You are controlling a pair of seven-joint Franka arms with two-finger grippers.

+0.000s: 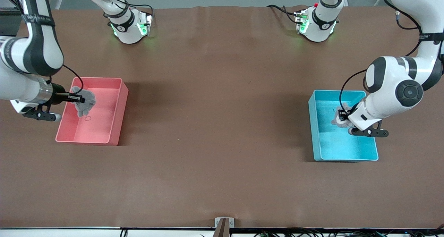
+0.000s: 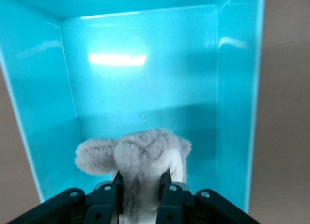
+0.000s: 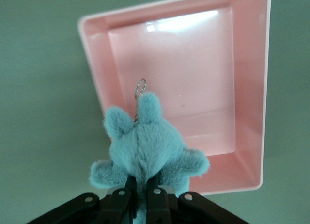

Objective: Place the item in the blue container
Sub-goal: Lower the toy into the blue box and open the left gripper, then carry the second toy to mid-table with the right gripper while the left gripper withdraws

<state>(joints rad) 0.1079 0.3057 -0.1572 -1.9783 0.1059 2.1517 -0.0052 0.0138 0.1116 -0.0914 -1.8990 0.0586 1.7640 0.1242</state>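
Over the blue container (image 1: 347,148), at the bench's left-arm end, a grey plush toy (image 2: 140,161) is gripped by the left pincer (image 1: 343,115); release pending, so fingers need opening. Right pincer (image 1: 79,98), w/ another plush (image 1: 85,103), is held over pink bin (image 1: 104,133).

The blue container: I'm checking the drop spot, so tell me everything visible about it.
The blue container is a cyan rectangular bin, plastic by its glossy look, with straight walls and a thin pale rim. It sits upright and open-topped on the brown table toward the left arm's end. The left gripper, over its interior, is shut on a grey plush toy. No other contents show, and the toy does not visibly touch its floor.
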